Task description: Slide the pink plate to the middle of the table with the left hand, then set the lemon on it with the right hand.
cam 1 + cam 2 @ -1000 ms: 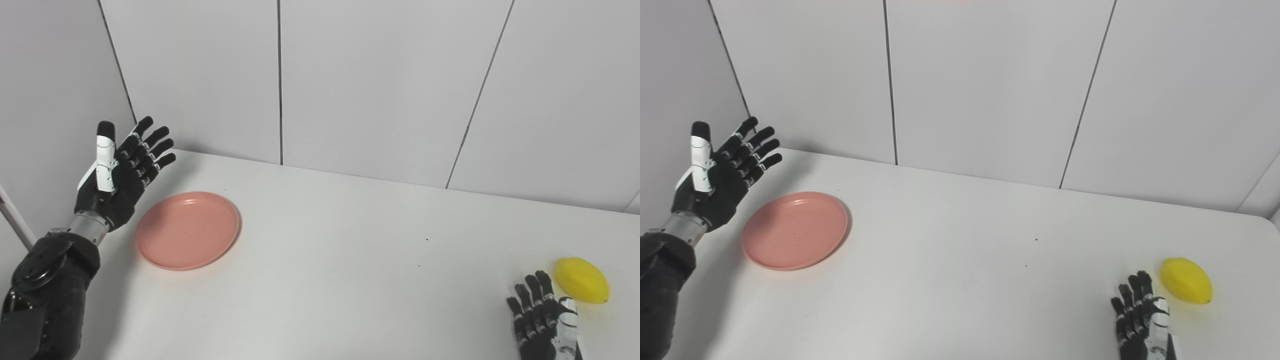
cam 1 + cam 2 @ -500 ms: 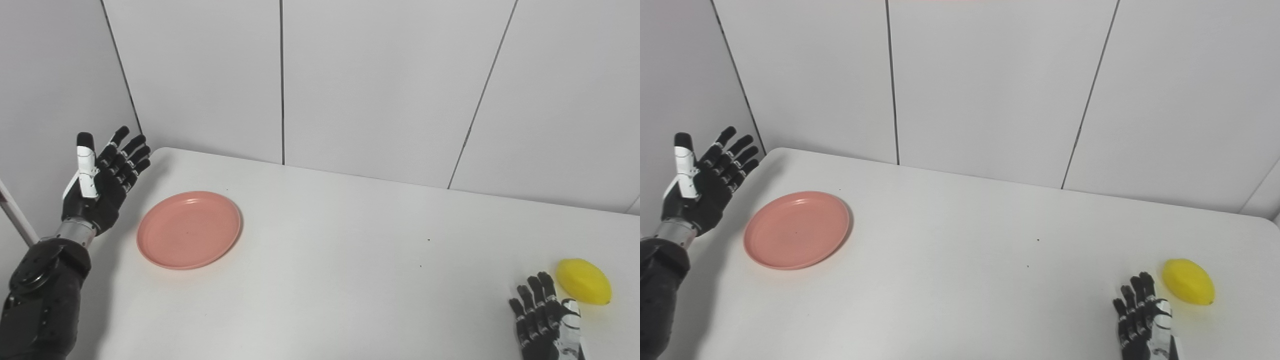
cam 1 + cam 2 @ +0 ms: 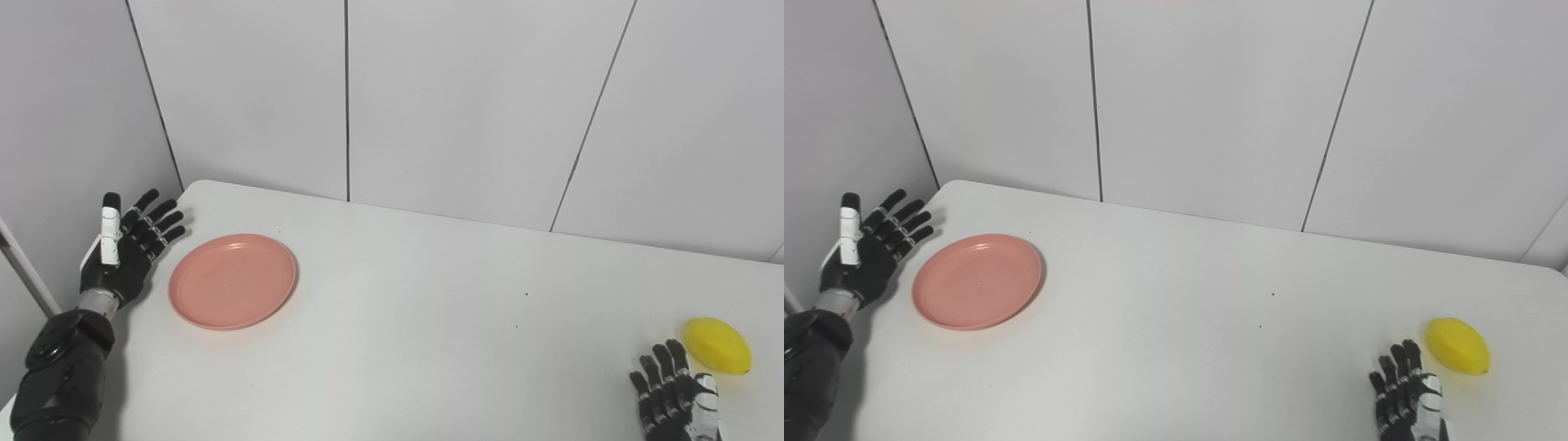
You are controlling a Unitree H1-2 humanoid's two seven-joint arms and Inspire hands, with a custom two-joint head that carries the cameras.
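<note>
White table [image 3: 429, 343]; grey panelled wall [image 3: 465, 104] behind it.

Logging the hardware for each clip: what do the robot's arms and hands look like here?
Both hands are black with jointed fingers showing small silver accents. The left hand has a white thumb segment with a black tip, a silver wrist ring, and a bulky black forearm with a round joint cover. The right hand shows a white thumb panel too; its arm is out of frame.
</note>
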